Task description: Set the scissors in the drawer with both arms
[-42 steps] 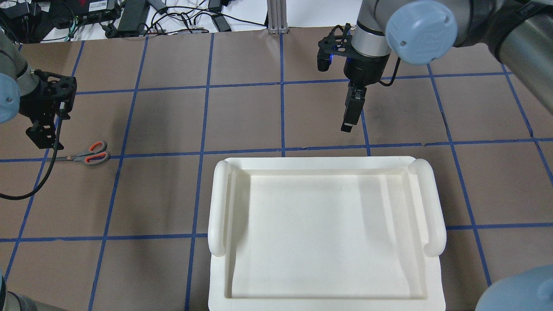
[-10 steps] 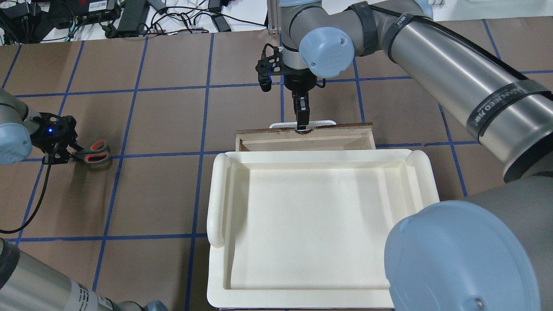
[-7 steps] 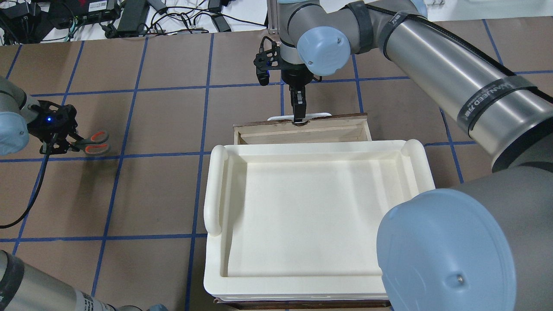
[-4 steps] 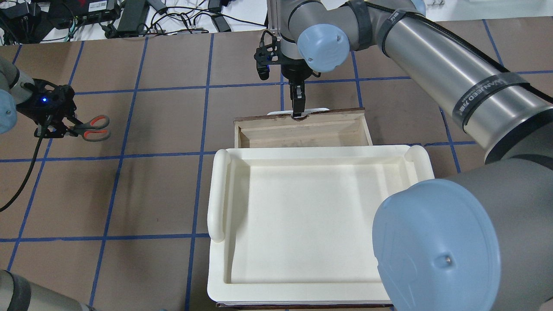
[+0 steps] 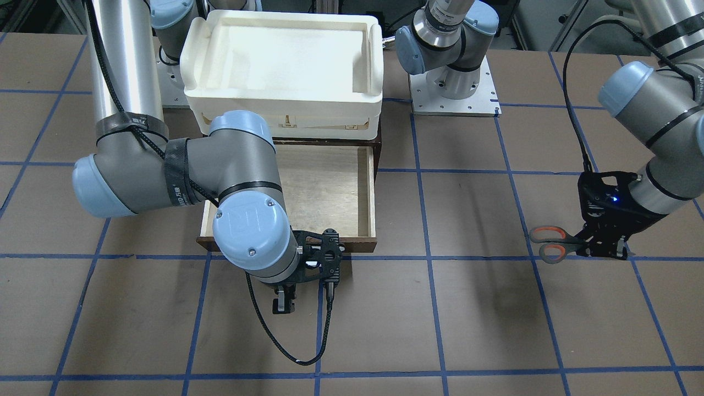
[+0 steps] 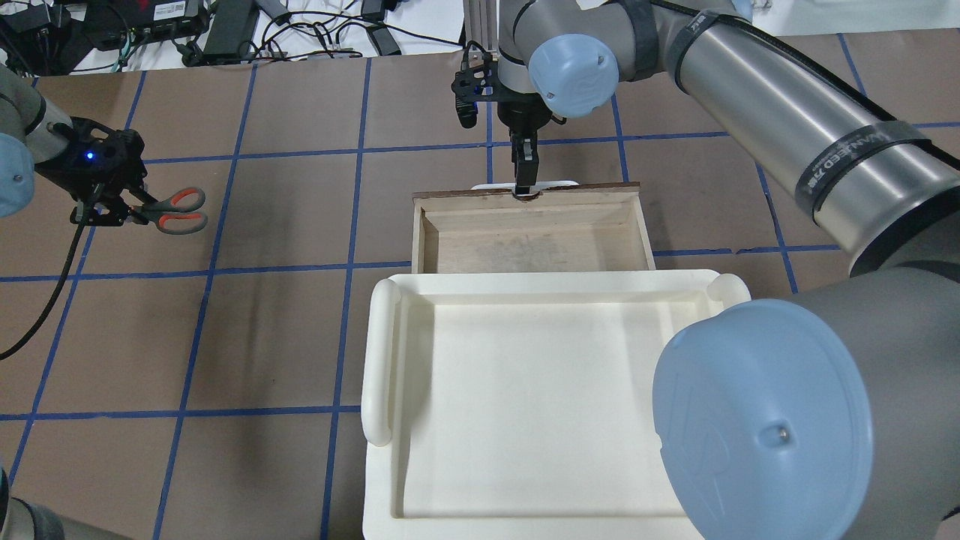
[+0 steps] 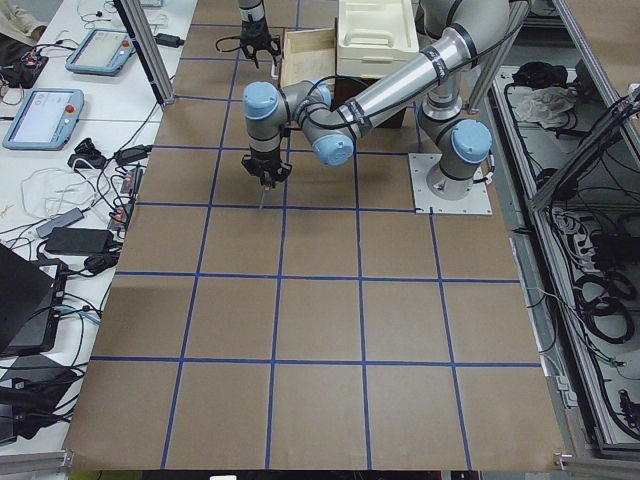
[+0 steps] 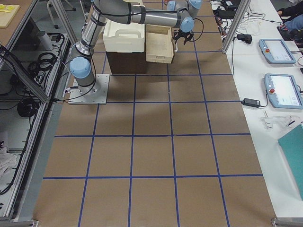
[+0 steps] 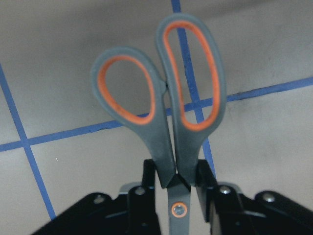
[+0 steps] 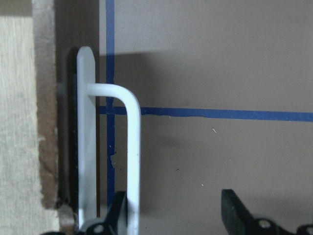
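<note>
Two claws in overhead view: left claw clamped on scissors, well left of open drawer; right claw at white handle. Left wrist: fingers pinching scissors at pivot, loops pointing away. Right wrist: jaws apart, handle bar between them.

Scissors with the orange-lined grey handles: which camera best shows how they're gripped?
Left wrist-mounted: the small grey-handled, orange-lined scissors fill the frame, and the left gripper clamps its black fingers beside the pivot. Overhead and front-facing show only the loops poking out; side views are too small.
</note>
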You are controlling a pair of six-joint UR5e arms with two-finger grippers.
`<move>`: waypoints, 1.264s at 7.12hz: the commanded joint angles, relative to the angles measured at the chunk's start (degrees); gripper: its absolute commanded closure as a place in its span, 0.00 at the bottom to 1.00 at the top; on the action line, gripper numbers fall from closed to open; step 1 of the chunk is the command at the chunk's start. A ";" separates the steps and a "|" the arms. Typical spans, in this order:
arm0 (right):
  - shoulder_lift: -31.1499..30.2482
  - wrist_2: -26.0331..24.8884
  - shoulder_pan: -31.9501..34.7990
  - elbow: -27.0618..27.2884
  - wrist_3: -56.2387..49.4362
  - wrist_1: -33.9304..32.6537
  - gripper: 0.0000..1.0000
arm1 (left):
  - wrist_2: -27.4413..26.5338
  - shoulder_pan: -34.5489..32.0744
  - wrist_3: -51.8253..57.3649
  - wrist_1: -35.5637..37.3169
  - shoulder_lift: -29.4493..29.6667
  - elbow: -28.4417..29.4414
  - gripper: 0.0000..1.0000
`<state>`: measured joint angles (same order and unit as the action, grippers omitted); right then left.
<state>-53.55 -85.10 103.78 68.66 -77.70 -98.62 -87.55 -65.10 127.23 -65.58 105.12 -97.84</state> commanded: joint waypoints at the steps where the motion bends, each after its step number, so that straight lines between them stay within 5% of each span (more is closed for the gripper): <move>1: 0.20 0.46 -0.16 -0.62 0.27 -0.70 0.28 | 0.01 -1.61 -1.72 -1.30 -1.15 0.02 1.00; 4: -0.76 0.55 -0.16 -1.77 0.79 -0.52 0.27 | -0.17 -4.42 -4.10 -3.06 -2.73 0.02 1.00; 7: -8.65 0.29 -1.29 -0.90 10.75 -0.44 0.00 | -0.17 -7.13 -7.26 -5.86 -4.30 0.11 1.00; 9: -16.98 -0.50 -4.27 3.56 20.09 0.27 0.00 | 0.01 -11.87 -12.78 -8.06 -5.71 0.28 1.00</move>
<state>-65.43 -85.33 101.42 69.23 -63.23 -98.67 -87.61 -73.98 117.23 -72.32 100.30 -97.65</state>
